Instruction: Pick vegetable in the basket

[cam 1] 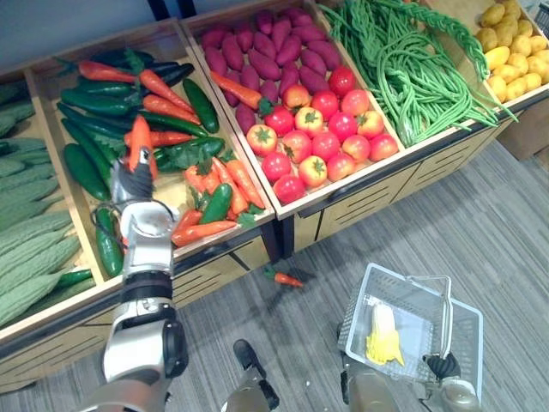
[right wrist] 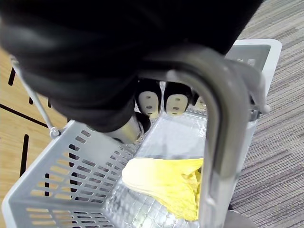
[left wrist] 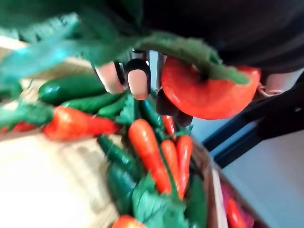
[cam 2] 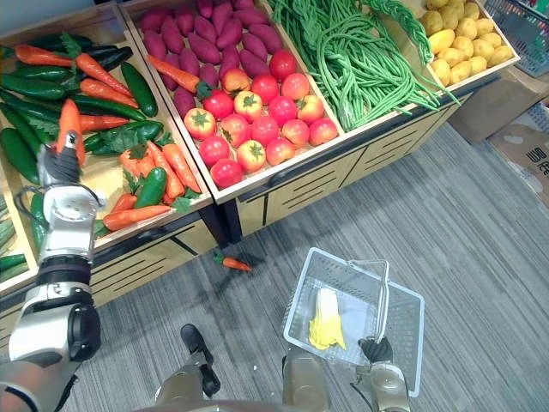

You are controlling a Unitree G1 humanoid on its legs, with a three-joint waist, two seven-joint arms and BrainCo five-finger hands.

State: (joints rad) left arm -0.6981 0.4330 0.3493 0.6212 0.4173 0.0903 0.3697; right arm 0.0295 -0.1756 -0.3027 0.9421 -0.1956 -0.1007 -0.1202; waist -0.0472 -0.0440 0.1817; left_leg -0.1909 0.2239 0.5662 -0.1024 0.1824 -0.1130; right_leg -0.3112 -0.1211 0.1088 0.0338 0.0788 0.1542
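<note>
At the far left lie the bitter gourds, and I leave them be. Just right of them my left hand hangs over the crate of carrots and cucumbers. Its fingers and thumb are clenched round one carrot. The carrot is held nearly level with its tip pointing away from me, clear of the pile beneath. My left wrist view shows its thick end and green top close against my fingers, so I judge the grip sits low on the root and the long free end may swing.

The step in hand, as I read it, is to carry this carrot to the basket, which is well off to the right and nearer to me than the crates. I should first clear the crate's near wall, then cross slowly with the carrot kept level. A fallen carrot lies on the floor below the shelf edge, which shows what a loose hold costs. Beyond it the tomatoes and the long beans are no part of this.

On the right, my right hand is curled round the handle, gripping it. A yellow leafy vegetable already lies inside the basket. I should keep the basket level, come in beside the handle rather than over it, and lower the carrot next to the yellow leaves. I should open my fingers only once it is down low.
</note>
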